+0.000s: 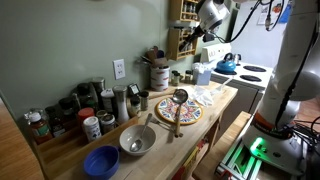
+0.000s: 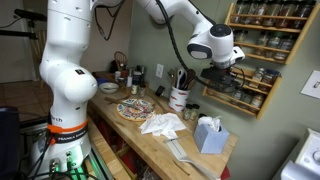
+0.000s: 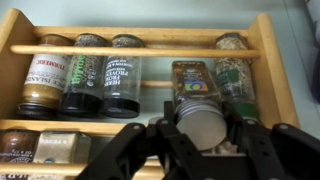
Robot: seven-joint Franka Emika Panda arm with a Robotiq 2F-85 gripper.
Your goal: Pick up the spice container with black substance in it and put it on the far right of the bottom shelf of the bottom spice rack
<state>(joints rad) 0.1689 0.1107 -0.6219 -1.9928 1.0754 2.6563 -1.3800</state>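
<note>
In the wrist view my gripper (image 3: pixel 200 128) is shut on a spice container (image 3: pixel 190 78) with a silver lid, dark contents and a yellow-blue label. Its far end lies in a tier of the brown wooden spice rack (image 3: pixel 150 38), between three jars (image 3: pixel 88 72) on the left and one jar (image 3: pixel 232 62) on the right. Another tier with jars (image 3: pixel 55 148) shows lower left. In both exterior views the gripper (image 2: pixel 222 68) (image 1: pixel 203 33) is against the lower wall rack (image 2: pixel 245 92) (image 1: pixel 182 38). I cannot tell whether this tier is the bottom shelf.
A second similar rack (image 2: pixel 268 28) hangs above. On the wooden counter (image 1: pixel 215 105) are a patterned plate (image 1: pixel 178 112) with a wooden spoon, a white bowl (image 1: pixel 137 140), a blue bowl (image 1: pixel 101 161), a jar cluster (image 1: pixel 85 108), a utensil crock (image 2: pixel 180 97) and a tissue box (image 2: pixel 209 134). A stove with a blue kettle (image 1: pixel 227 65) stands beyond.
</note>
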